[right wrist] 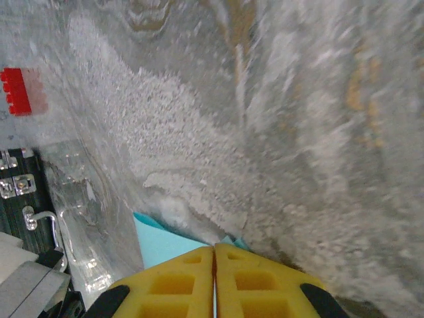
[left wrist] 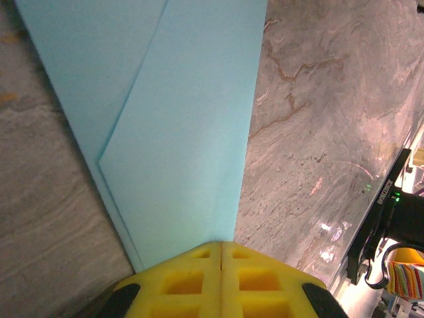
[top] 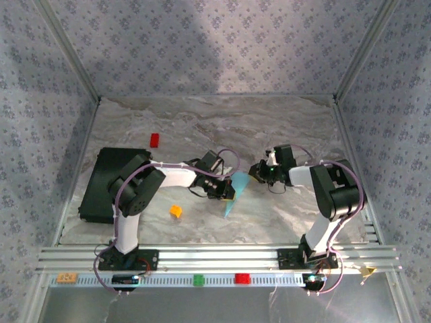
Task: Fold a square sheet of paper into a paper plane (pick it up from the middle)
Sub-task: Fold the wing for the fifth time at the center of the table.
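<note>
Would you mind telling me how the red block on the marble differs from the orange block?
The red block lies farther back; the orange block sits nearer the front of the table. The red block looks oblong, the orange block more compact. Both are small and lie untouched on it.

light: bright, even | glare: tabletop [left wrist: 318, 199] sheen | blur: right wrist view smeared
</note>
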Tool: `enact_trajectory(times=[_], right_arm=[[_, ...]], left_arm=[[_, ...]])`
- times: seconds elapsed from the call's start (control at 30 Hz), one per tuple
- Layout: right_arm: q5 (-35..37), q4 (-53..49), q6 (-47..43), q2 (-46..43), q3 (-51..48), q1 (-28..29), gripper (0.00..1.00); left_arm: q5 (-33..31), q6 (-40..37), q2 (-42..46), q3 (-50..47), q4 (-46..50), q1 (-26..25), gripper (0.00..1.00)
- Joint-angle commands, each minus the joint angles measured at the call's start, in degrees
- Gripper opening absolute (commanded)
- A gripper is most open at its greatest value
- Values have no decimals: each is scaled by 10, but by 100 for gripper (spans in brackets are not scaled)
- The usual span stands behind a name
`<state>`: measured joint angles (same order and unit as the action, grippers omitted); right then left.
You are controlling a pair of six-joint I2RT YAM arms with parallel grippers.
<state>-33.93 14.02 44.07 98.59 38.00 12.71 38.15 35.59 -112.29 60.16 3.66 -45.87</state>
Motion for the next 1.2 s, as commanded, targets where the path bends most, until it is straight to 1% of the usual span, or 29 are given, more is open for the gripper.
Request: enact_trajectory(times=[0.0, 0.07, 0.17, 0.3, 0.43, 0.53, 0.63, 0.73, 0.8, 1.0, 1.17], right_arm=[[25, -8, -5, 10, 5, -23, 10], [22, -14, -5, -15, 6, -24, 11], [34, -46, -14, -62, 10, -16, 12], [38, -69, -22, -95, 6, 15, 12], [26, -50, -13, -76, -1, 52, 12], [32, -41, -10, -48, 3, 68, 11], [24, -52, -18, -12, 18, 68, 6], [52, -100, -39, 6, 30, 68, 2], [63, -114, -47, 10, 27, 65, 1], [56, -92, -37, 8, 2, 63, 1], [56, -88, -35, 5, -4, 63, 1]], left_arm=[[-18, -1, -27, -26, 59, -3, 0], [-17, -1, -25, -27, 57, -2, 0], [-18, -1, -23, -27, 57, -2, 0], [-18, -1, -22, -27, 56, -2, 0], [-18, -1, -23, -25, 56, -3, 0], [-18, 2, -21, -24, 53, -3, 0], [-16, 3, -18, -23, 51, -2, 0], [-14, 4, -11, -22, 51, -2, 0], [-12, 6, 0, -22, 50, -2, 0], [-6, 16, 30, 12, 54, -2, 1], [-3, 20, 22, 42, 45, -2, 3]])
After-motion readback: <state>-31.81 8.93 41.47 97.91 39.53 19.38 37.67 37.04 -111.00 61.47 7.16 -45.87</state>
